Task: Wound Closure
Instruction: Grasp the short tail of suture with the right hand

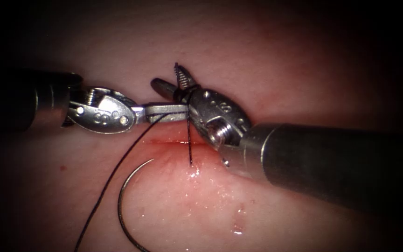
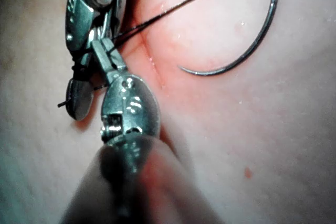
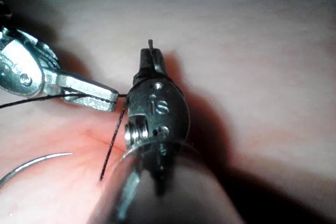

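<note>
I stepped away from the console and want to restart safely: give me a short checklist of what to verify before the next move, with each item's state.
1. Needle free of both tools, lying on the tissue left of the stitch: ok.
2. Left tool shut on the thread: ok.
3. Right tool jaws open, thread wrapped round them: ok.
4. Thread enters tissue just below the cut: ok.
5. Thread tension: cannot tell.

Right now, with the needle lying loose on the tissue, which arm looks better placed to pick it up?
Probably left. The needle lies free below the cut, on the left tool side, though that tool's shut jaws hold the thread. The right tool, jaws open, has thread wrapped round it.
</note>
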`<state>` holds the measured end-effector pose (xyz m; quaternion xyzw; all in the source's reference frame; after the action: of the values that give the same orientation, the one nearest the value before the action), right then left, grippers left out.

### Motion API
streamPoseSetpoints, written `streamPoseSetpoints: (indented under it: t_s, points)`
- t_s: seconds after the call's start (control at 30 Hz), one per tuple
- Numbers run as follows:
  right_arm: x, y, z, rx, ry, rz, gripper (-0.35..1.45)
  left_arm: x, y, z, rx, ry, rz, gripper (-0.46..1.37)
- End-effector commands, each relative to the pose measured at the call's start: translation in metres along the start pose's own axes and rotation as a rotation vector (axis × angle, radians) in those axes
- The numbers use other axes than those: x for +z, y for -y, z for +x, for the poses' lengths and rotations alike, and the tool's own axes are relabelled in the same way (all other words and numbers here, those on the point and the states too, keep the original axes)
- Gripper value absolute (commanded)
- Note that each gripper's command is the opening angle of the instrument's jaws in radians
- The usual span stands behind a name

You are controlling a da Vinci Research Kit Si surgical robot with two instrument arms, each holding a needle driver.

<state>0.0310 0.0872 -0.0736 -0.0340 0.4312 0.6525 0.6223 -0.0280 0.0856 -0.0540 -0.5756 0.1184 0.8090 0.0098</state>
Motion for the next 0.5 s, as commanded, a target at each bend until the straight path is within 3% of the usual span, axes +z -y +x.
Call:
streamPoseSetpoints:
  t_s: [0.03,0.5]
  points:
    - [-0.0003,0.0002,0.0002,0.004,0.004,-0.011,-0.35,0.0000,-0.0001,0.0000,0.000,0.001,-0.006,-0.35]
    - [-0.0014,0.0005,-0.0003,-0.030,0.064,-0.007,-0.35,-0.0003,-0.0009,-0.0002,-0.006,-0.001,-0.007,-0.35]
